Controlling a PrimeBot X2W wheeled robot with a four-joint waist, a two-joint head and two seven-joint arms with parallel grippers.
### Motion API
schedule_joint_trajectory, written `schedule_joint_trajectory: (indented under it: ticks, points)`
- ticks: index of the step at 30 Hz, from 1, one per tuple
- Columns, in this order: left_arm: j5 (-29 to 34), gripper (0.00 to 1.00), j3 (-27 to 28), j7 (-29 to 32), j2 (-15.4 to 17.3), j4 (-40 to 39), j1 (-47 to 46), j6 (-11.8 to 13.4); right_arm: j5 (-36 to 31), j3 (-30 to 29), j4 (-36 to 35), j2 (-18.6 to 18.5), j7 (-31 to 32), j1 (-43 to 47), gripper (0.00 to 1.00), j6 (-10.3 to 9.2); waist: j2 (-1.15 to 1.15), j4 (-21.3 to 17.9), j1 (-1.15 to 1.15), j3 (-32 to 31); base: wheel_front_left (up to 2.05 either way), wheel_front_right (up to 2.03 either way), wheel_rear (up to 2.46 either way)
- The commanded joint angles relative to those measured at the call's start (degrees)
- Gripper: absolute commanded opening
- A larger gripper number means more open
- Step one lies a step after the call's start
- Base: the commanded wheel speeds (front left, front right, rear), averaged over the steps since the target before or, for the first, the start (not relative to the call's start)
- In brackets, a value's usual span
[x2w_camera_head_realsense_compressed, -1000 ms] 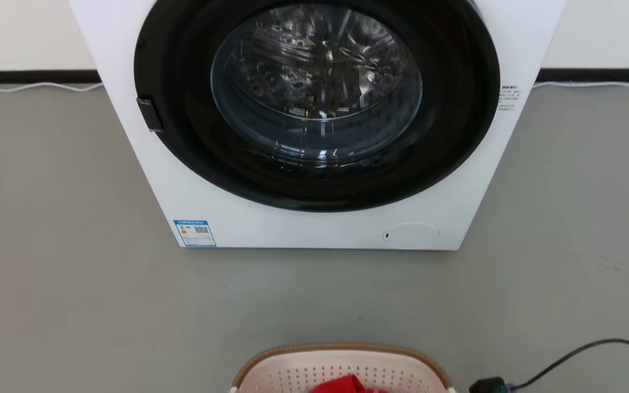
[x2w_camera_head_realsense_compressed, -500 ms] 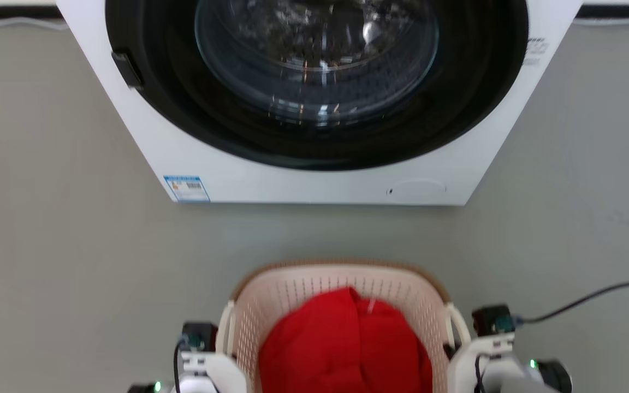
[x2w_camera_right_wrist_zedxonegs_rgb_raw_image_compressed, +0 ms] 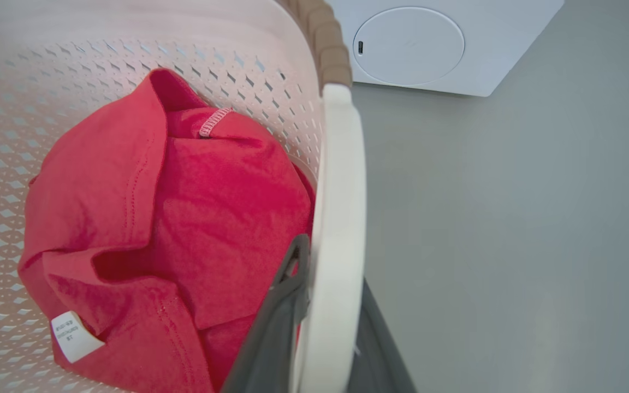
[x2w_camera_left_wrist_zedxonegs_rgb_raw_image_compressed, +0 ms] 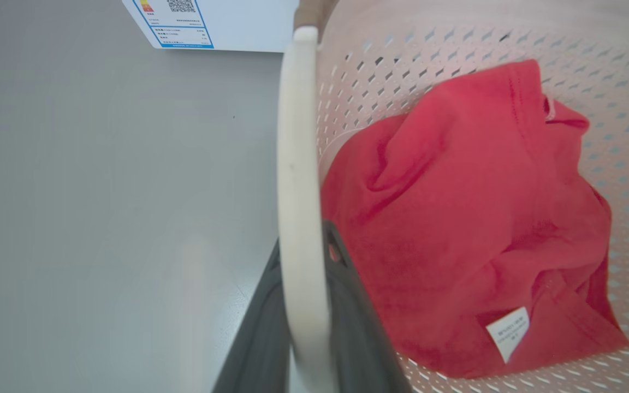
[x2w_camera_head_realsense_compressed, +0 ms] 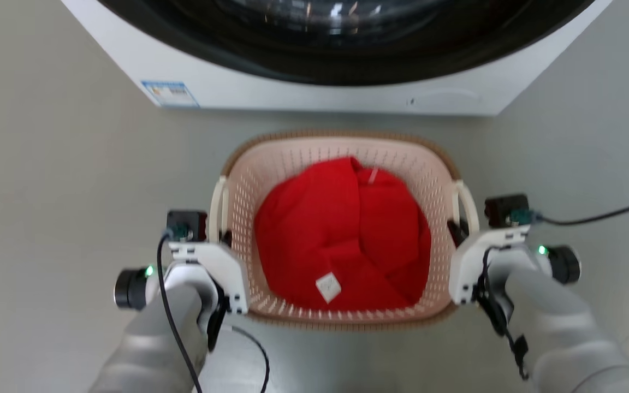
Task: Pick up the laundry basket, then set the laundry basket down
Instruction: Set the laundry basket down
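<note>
1. A small cream-white perforated plastic laundry basket (x2w_camera_head_realsense_compressed: 342, 134) with a brown woven-look rim is on or just above the grey floor (x2w_camera_head_realsense_compressed: 74, 164). It is directly in front of a white front-loading washing machine (x2w_camera_head_realsense_compressed: 292, 93) and between the robot's two arms. I cannot tell whether its base touches the floor.
2. The left end effector (x2w_camera_head_realsense_compressed: 221, 233) is closed narrow on the basket's white left side handle (x2w_camera_head_realsense_compressed: 217, 202). In the left wrist view one dark finger lies on each side of the handle bar (x2w_camera_left_wrist_zedxonegs_rgb_raw_image_compressed: 295, 164).
3. The right end effector (x2w_camera_head_realsense_compressed: 459, 229) grips the white right side handle (x2w_camera_head_realsense_compressed: 466, 204) the same way. In the right wrist view the handle (x2w_camera_right_wrist_zedxonegs_rgb_raw_image_compressed: 339, 191) passes between its two dark fingers.
4. A crumpled red cloth garment (x2w_camera_head_realsense_compressed: 342, 229) fills the basket's bottom, with a white care tag (x2w_camera_head_realsense_compressed: 328, 286) showing on the side nearer the robot.
5. A black cable (x2w_camera_head_realsense_compressed: 598, 216) runs across the floor to the right arm's wrist.
</note>
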Motion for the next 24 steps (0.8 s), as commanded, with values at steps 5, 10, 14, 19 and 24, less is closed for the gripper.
schedule_joint_trajectory:
  ticks: [5, 10, 14, 19, 24]
  points:
    - [0.42, 0.00, 1.96, -1.47, 1.26, -0.15, -6.64, -0.01, -8.94, -6.75, -0.80, 0.71, -1.33, -4.66, 0.00, 0.87, 0.00, 1.36, 0.00, 9.31, 0.00, 0.00, 0.00]
    - [0.79, 0.00, 2.51, -1.69, 1.23, -0.10, -9.79, 0.05, -14.96, -12.23, -0.80, 0.71, -1.46, -8.03, 0.00, 0.87, 0.00, 2.07, 0.00, 13.64, 0.00, 0.00, 0.00]
    - [1.27, 0.00, 3.06, -1.75, 1.23, -0.43, -12.15, 0.14, -19.36, -16.07, -0.80, 0.71, -1.44, -10.12, 0.00, 0.87, 0.00, 2.55, 0.00, 16.62, 0.00, 0.00, 0.00]
    - [2.47, 0.00, 3.88, -1.76, 1.39, -1.53, -14.21, 0.42, -24.17, -20.14, -0.80, 0.71, -1.33, -11.60, 0.00, 0.87, 0.00, 2.98, 0.00, 19.49, 0.00, 0.00, 0.00]
    - [3.65, 0.00, 4.77, -1.77, 1.31, -2.38, -14.93, 0.54, -27.21, -22.84, -0.79, 0.71, -1.54, -11.81, 0.00, 0.87, 0.00, 3.31, 0.00, 21.11, 0.00, 0.00, 0.00]
